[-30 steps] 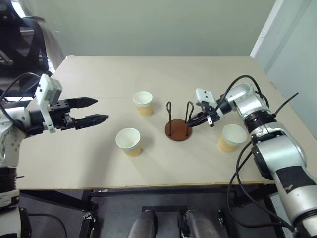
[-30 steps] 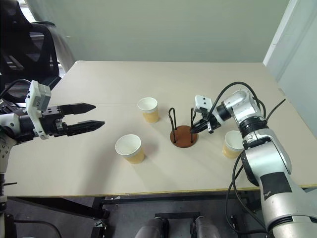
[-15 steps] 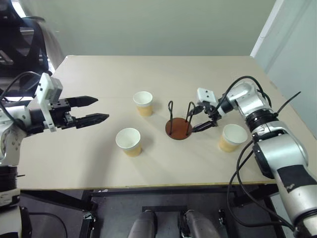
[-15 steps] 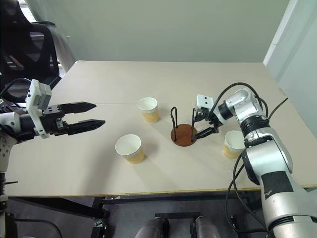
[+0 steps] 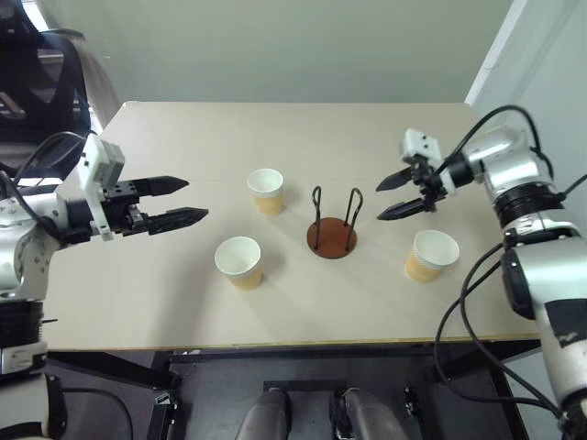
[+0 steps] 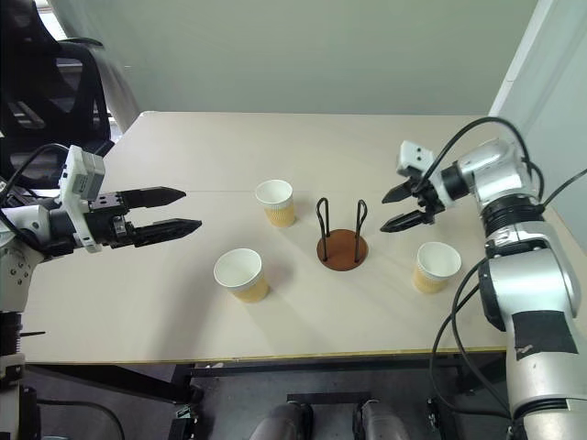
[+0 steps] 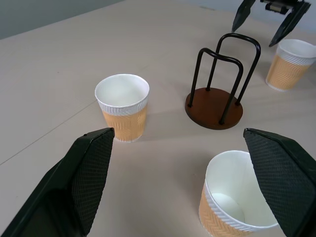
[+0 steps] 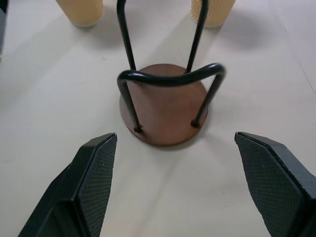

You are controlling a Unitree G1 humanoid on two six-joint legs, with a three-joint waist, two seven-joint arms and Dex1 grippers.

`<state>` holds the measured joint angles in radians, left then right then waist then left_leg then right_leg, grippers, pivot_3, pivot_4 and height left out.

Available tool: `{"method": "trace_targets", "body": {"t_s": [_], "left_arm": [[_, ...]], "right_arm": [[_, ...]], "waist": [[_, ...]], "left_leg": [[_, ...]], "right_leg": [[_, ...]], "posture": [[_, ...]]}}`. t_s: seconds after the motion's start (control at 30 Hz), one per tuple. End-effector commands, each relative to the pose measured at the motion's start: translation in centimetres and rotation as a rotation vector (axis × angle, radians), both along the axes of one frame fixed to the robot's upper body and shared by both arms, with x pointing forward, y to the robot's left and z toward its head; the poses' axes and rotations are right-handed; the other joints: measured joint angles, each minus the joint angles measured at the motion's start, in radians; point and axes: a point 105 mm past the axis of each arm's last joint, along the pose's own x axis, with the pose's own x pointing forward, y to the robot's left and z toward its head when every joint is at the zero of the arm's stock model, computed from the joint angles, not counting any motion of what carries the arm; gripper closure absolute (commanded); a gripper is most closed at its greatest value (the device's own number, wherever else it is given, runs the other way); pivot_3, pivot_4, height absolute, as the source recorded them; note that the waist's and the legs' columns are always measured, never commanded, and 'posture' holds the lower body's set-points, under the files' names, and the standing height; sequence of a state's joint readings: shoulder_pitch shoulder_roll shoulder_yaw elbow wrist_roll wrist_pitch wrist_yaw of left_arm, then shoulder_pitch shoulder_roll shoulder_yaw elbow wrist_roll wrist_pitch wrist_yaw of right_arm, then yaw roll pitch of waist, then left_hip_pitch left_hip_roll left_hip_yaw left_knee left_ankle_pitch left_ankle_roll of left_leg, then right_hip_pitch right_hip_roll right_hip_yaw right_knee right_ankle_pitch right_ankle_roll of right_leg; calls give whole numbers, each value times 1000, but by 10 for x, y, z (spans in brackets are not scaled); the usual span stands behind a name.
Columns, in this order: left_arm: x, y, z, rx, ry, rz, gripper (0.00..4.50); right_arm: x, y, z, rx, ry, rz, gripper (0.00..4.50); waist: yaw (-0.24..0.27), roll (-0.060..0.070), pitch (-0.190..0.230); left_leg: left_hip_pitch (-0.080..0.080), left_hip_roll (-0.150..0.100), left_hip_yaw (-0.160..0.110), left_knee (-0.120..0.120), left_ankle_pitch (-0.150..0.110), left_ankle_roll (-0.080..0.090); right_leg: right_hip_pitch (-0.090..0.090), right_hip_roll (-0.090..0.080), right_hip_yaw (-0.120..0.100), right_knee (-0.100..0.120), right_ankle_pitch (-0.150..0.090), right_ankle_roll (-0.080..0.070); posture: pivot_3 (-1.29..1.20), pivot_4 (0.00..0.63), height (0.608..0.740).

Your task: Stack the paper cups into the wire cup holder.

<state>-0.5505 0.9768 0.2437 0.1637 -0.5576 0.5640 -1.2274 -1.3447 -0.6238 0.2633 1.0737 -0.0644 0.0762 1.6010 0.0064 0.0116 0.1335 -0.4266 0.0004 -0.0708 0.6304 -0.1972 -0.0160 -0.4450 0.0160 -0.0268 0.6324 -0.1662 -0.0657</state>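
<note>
The wire cup holder (image 5: 331,237), a reddish-brown disc with two dark wire loops, stands empty at mid-table. Three paper cups stand upright around it, tan outside and white inside. One cup (image 5: 265,191) is behind and left of the holder, one (image 5: 238,262) is in front left, and one (image 5: 430,255) is to the right. My right gripper (image 5: 379,203) hovers open and empty just right of the holder, above the table. My left gripper (image 5: 195,198) hangs open and empty left of the two left cups. The right wrist view looks down on the holder (image 8: 165,111) between the spread fingers (image 8: 94,168).
The beige table (image 5: 183,312) has its front edge close to me and its right edge near a pale wall panel (image 5: 550,73). A black chair (image 5: 46,73) stands beyond the back left corner.
My right gripper was shut at the holder's right wire loop; it opened and drew back up and to the right, clear of the holder. The left arm and the cups stayed put.
</note>
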Motion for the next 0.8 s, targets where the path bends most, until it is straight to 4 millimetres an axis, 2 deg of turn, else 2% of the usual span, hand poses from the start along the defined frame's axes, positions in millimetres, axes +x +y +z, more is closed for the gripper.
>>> {"method": "trace_targets", "body": {"t_s": [0.03, 0.23, 0.4, 0.53, 0.8], "left_arm": [[-1, -9, 14, -12, -39, -62, 0], [-10, -35, 10, 65, 6, -262, 0], [-8, -55, 23, 86, -55, -388, 0], [-4, -59, 22, 157, -84, -436, 0], [1, -59, 18, 207, -68, -462, 0]], "right_arm": [[-7, -10, 16, -28, -51, 12, 646], [-24, -33, 17, -103, -44, -10, 646], [-43, -47, 5, -165, -4, -4, 646], [-51, -57, 0, -204, 9, -15, 646], [-72, -66, -15, -262, 66, 10, 646]], "waist": [[2, 0, 0], [4, 0, 0], [7, 0, 0], [0, 0, 0], [-1, 0, 0]], "left_leg": [[0, 0, 0, 0, 0, 0], [0, 0, 0, 0, 1, 1], [-1, 0, 0, 0, 3, 5], [-1, 0, 1, 1, 11, 18], [-5, 0, 1, 2, 12, 21]], "right_leg": [[0, 0, 0, 0, 0, 0], [1, 0, 0, 0, 1, 1], [1, 0, 0, 0, 0, 3], [1, 0, 0, -3, 0, 5], [2, 0, 0, -5, 3, 17]], "posture": [[0, 150, 740], [0, 150, 740], [0, 150, 740], [0, 150, 740], [0, 150, 740]]}}
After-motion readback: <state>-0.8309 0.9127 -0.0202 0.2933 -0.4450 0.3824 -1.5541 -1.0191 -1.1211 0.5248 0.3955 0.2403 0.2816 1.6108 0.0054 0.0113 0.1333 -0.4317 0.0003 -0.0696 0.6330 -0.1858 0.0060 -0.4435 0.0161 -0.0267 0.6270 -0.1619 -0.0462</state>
